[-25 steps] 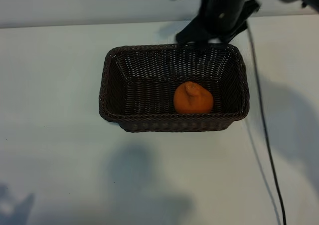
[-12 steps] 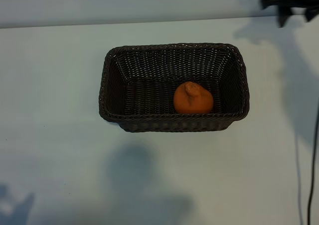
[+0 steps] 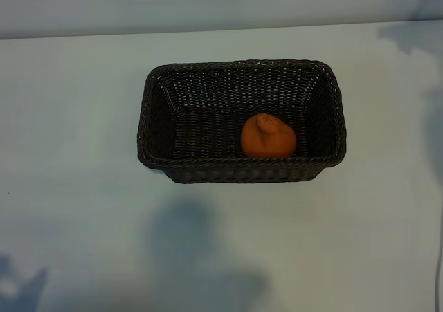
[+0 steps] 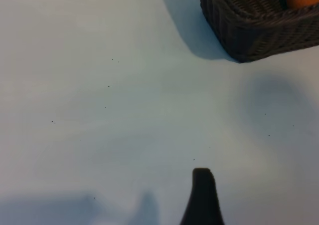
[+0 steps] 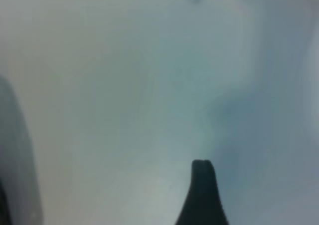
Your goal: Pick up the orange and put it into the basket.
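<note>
The orange (image 3: 268, 136) sat inside the basket (image 3: 154, 90), on its woven floor twd the near-right part, close against the near wall, stem bump up and tilted a bit. Judging from that, the placing step looked done: fruit in, nothing touching it.

Basket stood on the white table (image 3: 69, 187), roughly mid-view, long side facing the exterior cam.

Only a dark tip of the right arm showed in the exterior view, at the top right corner. Left wrist view: one dark fingertip of the left gripper (image 4: 202, 195) over bare table, w/ a basket corner and a sliver of orange well off; jaws spread, holding nothing. Right wrist view: the right gripper (image 5: 202, 190) likewise spread & empty, only table below, well clear of the basket. Prob. both parked out of the way so the basket stayed unobstructed.
</note>
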`<state>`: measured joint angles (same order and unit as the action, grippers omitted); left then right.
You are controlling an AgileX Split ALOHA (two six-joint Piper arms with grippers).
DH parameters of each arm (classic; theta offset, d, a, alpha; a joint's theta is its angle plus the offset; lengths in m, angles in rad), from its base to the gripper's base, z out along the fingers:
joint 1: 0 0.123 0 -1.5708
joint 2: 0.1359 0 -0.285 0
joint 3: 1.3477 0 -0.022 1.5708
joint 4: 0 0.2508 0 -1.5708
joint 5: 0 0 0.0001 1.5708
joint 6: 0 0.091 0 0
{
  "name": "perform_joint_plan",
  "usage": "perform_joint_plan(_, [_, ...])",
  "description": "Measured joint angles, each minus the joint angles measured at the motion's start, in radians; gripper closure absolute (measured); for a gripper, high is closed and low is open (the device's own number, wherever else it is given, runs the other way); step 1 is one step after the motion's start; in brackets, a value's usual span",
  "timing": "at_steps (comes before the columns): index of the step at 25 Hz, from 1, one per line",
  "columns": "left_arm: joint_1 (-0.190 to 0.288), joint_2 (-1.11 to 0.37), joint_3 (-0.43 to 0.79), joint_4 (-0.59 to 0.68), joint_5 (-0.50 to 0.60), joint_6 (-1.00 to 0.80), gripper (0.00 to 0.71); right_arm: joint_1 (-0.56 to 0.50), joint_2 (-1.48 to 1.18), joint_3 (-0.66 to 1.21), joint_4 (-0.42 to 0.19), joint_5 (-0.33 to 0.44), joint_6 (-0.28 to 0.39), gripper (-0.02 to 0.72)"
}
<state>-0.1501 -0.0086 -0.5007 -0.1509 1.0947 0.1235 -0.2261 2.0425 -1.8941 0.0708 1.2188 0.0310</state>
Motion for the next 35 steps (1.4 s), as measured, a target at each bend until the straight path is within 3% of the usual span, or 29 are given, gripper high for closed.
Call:
perform_joint_plan(10, [0.0,0.0,0.0,0.0,0.0,0.0,0.147,-0.001,-0.222,0.065,0.008,0.003,-0.011,0.201])
perform_joint_plan(27, [0.0,0.0,0.0,0.0,0.0,0.0,0.147,-0.002,-0.934,0.245,0.041,0.013,-0.021,0.203])
perform_joint_plan(35, [0.0,0.0,0.0,0.0,0.0,0.0,0.147,-0.002,-1.281,0.432,0.04,0.01,-0.025,0.203])
